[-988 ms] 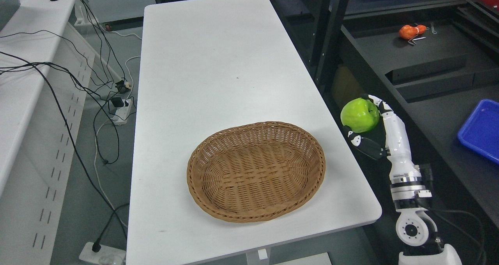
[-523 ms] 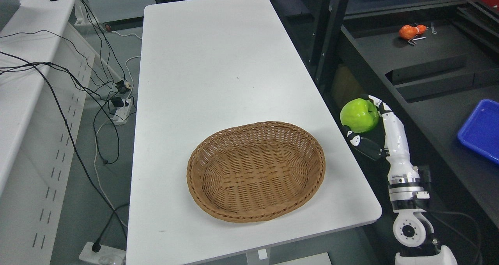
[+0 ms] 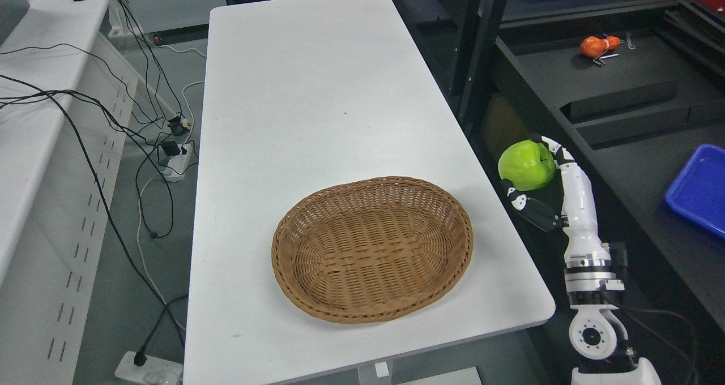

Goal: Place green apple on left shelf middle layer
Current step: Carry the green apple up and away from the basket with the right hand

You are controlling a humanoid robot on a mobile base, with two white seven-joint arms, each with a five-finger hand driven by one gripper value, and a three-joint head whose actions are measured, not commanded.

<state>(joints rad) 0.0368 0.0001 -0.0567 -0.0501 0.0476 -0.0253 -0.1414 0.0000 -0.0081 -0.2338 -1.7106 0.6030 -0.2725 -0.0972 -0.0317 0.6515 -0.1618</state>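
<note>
Right hand [image 3: 538, 189] cups the green apple [image 3: 527, 165], fingers curled behind it and thumb below, off the right edge of the white table [image 3: 317, 107], beside the wicker basket [image 3: 371, 248]. Over the last second the apple has stayed practically still; I judge this a steady hold, with the shelf placing not yet begun. Right of the table stand dark shelves [image 3: 623, 90] holding an orange thing [image 3: 593, 45] and a blue tray [image 3: 699, 189]; cables [image 3: 113, 124] trail left.

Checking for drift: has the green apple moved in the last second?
No. The green apple, held in the right robot hand, stayed practically still, off the white table edge.
</note>
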